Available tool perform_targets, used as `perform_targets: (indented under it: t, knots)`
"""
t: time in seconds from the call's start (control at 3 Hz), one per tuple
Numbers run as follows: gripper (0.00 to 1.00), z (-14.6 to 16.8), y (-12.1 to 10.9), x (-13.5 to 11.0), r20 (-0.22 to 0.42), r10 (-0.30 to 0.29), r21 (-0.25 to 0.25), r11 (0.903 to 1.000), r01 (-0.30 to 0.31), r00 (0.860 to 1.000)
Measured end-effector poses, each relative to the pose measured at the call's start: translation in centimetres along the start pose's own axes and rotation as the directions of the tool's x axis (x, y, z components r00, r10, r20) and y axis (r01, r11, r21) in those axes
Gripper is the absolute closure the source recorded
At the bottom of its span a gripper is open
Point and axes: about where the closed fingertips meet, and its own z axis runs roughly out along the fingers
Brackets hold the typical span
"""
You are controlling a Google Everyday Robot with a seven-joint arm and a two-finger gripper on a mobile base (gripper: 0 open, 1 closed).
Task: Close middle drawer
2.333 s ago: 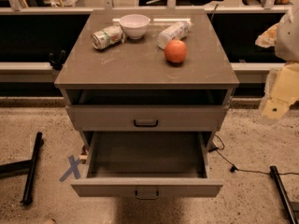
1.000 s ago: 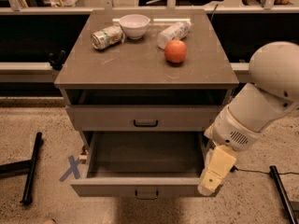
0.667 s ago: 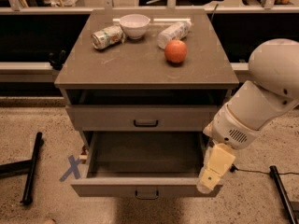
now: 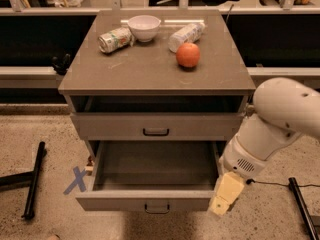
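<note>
One pulled-out middle drawer (image 4: 125, 201) juts from the cabinet (image 4: 150, 71); the pincer (image 4: 222, 204) hangs just beside that drawer's front right corner, its grip state impossible to tell.

Cream gripper (image 4: 226, 198) at right corner of grey-brown middle drawer (image 4: 112, 201); orange fruit (image 4: 188, 55), white bowl (image 4: 144, 28).

White bowl (image 4: 144, 26), tipped can (image 4: 114, 38), lying bottle (image 4: 186, 35), orange (image 4: 188, 55) on cabinet top (image 4: 150, 74), gripper (image 4: 221, 205) low right.

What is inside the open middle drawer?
The middle drawer shows only a bare floor; its back part is hidden under the drawer above. The gripper is at its front right corner.
</note>
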Motion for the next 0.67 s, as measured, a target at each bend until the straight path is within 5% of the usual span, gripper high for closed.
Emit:
perform_targets:
  t: [0.67]
  knots:
    - [0.0,8.2,-2.0,5.4,-0.069,0.152,-0.062,0.9858,-0.156,0.986]
